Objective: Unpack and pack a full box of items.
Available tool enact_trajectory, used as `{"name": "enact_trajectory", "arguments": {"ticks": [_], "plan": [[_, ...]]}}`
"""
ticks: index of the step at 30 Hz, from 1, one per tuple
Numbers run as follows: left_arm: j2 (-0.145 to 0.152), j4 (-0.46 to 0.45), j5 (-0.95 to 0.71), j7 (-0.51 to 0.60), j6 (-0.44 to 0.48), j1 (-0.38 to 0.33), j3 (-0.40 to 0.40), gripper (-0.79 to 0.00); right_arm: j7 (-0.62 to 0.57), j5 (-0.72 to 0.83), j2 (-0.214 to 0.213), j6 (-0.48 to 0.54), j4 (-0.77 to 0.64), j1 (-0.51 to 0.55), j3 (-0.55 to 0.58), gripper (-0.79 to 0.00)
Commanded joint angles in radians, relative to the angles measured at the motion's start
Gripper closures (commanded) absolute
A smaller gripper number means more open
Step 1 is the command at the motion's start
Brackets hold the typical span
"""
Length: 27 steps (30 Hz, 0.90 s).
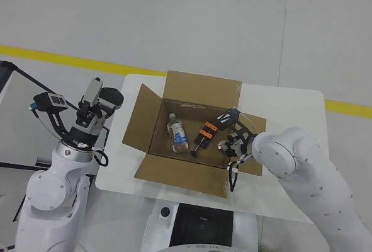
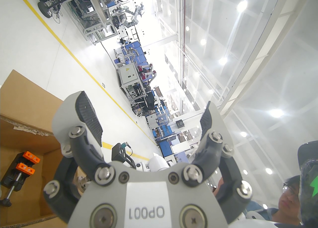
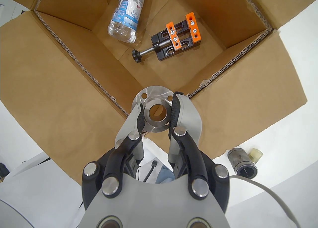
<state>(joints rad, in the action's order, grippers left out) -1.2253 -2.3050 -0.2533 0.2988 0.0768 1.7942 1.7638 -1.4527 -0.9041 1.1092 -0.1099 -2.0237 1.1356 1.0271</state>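
An open cardboard box [image 1: 149, 113] stands on the white table. On its floor lie a clear bottle [image 1: 177, 133] [image 3: 129, 5] and a small black vise with orange jaws [image 1: 203, 134] [image 3: 176, 38] [image 2: 21, 167]. My right gripper [image 3: 156, 114] [image 1: 226, 148] is shut on a silver metal flange with a centre hole [image 3: 156, 112], held above the box's near-right corner. My left gripper [image 2: 146, 119] [image 1: 96, 94] stands open with nothing between its fingers, off the table's left side and pointing up into the room.
A short metal cylinder [image 3: 242, 163] and a small cream piece [image 3: 256, 154] lie on the white table [image 1: 299, 107] beside the box's right flap. The four box flaps [image 1: 192, 179] are spread outward.
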Motion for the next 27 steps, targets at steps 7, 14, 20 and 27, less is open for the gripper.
{"name": "enact_trajectory", "arguments": {"ticks": [7, 14, 20, 27], "plan": [[0.000, 0.000, 0.000, 0.000, 0.000, 0.000, 0.000, -0.785, 0.000, 0.000, 0.000, 0.000, 0.000, 0.000, 0.000, 0.000], [0.000, 0.000, 0.000, 0.000, 0.000, 0.000, 0.000, -0.785, 0.000, 0.000, 0.000, 0.000, 0.000, 0.000, 0.000, 0.000], [0.000, 0.000, 0.000, 0.000, 0.000, 0.000, 0.000, -0.785, 0.099, 0.029, 0.007, 0.044, 0.031, -0.003, -0.026, 0.000], [0.000, 0.000, 0.000, 0.000, 0.000, 0.000, 0.000, -0.785, 0.175, 0.069, 0.038, 0.054, 0.104, -0.094, -0.123, 0.000]]}}
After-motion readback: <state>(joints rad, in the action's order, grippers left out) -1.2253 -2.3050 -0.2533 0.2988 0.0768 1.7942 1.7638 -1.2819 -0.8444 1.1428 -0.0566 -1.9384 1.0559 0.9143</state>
